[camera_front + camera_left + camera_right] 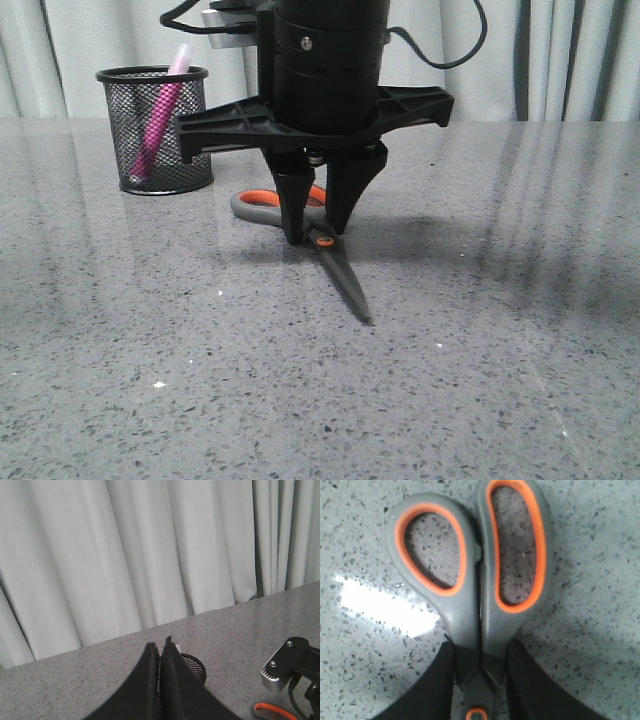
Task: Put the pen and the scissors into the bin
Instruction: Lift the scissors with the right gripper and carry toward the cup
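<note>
Grey scissors (318, 232) lie flat on the bench (480, 380); the right tool (317, 233) straddles their neck, clamped on it. Closing off-centre could have skidded them.

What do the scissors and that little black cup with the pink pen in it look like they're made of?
The scissors: dark grey, dull blades, probably metal; the handles look like matte grey plastic, their loops lined in orange, perhaps rubbery.

The cup: see-through black wire mesh with a solid rim, likely painted metal.

The pen: smooth magenta body, paler cap end, seemingly plastic.
</note>
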